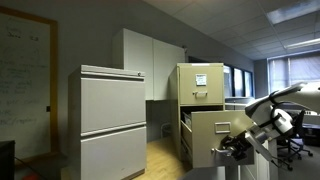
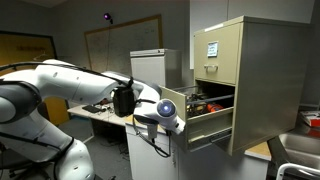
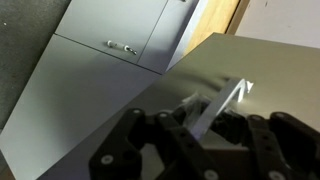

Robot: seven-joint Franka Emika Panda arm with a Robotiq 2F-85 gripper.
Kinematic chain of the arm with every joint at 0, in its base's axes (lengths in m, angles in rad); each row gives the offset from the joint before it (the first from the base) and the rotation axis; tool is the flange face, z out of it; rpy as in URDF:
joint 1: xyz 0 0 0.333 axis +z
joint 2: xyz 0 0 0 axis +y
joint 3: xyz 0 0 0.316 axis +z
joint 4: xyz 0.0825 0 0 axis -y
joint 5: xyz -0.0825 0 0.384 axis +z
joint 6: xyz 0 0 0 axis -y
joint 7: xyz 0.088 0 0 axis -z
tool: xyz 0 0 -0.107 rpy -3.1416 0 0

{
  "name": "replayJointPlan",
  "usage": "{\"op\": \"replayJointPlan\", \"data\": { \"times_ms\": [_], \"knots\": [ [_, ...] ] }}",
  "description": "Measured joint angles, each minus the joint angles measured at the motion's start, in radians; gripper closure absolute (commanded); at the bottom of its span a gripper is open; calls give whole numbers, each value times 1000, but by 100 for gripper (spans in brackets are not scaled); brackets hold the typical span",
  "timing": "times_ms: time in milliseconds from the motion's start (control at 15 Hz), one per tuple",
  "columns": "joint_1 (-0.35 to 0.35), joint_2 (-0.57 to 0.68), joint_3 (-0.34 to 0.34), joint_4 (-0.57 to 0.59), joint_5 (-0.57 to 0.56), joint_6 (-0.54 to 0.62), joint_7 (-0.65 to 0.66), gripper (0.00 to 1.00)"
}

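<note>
A beige filing cabinet (image 1: pixel 200 85) (image 2: pixel 255 70) has its lower drawer (image 1: pixel 212 137) (image 2: pixel 208 128) pulled out, with items inside it. My gripper (image 1: pixel 236 146) (image 2: pixel 181 124) (image 3: pixel 201 124) is at the front of that drawer. In the wrist view its dark fingers (image 3: pixel 166 131) are shut on the shiny metal drawer handle (image 3: pixel 218 103), which slants across the drawer front (image 3: pixel 265 70). In an exterior view the white arm (image 2: pixel 70 88) reaches in from the left.
A white lateral cabinet (image 1: pixel 112 120) (image 3: pixel 100 60) stands next to the beige one. A whiteboard (image 1: pixel 25 75) hangs on the wall. A desk with clutter (image 2: pixel 100 108) sits behind the arm. Office chairs (image 1: pixel 295 145) stand near the windows.
</note>
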Motion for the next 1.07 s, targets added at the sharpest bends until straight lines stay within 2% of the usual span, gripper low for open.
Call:
{"op": "replayJointPlan", "data": {
  "times_ms": [333,400,533,800,1067],
  "knots": [
    [-36,-91,-61,-98,-34,-104,-4,21],
    [-46,-98,-62,-104,-52,-117,1,12],
    [-56,-96,-51,-100,-99,-116,31,0],
    [-85,-106,22,-88,-236,-66,147,0],
    [-66,-110,55,-71,-319,20,178,0]
  ]
}}
